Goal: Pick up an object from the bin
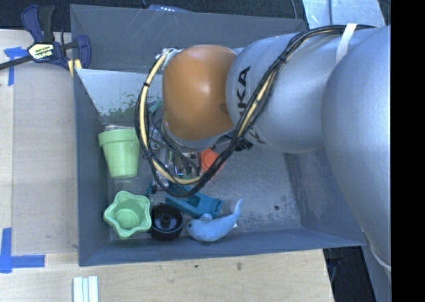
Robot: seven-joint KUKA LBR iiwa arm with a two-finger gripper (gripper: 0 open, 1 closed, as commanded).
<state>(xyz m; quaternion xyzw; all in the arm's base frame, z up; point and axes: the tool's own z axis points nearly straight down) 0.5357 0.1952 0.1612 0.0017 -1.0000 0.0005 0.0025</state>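
Observation:
My gripper (pixel 174 156) hangs low over the bin's left middle, its metal body showing under the arm's wrist. Just right of it a small orange thing (pixel 208 158) peeks out. Right below it lies a dark blue flat thing (pixel 194 203). A light green cup (pixel 119 152) lies on its side to the left of the gripper.
Along the bin's near wall lie a green flower-shaped cup (pixel 127 214), a black round cap-like thing (pixel 166 222) and a pale blue fish-shaped toy (pixel 212 226). The arm covers the bin's right half, and black and yellow cables loop around the wrist.

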